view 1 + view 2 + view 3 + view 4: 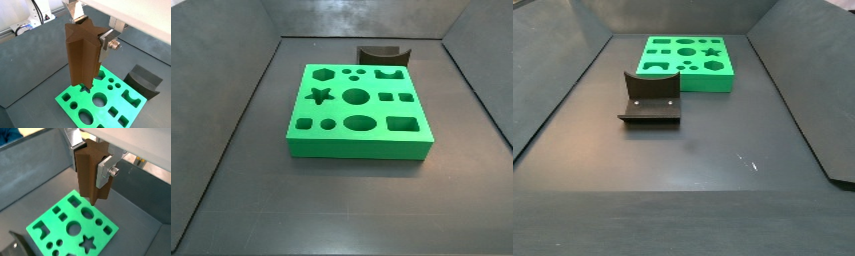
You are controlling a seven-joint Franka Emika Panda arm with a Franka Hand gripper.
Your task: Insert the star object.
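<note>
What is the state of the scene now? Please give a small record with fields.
gripper: above the green block, visible only in both wrist views
jaws: shut on the star object
star object: brown, upright, lower end high above the block
green block: flat on the floor, many shaped holes
star hole: empty
dark block: behind the green block in a side view
insertion: not yet done
</note>
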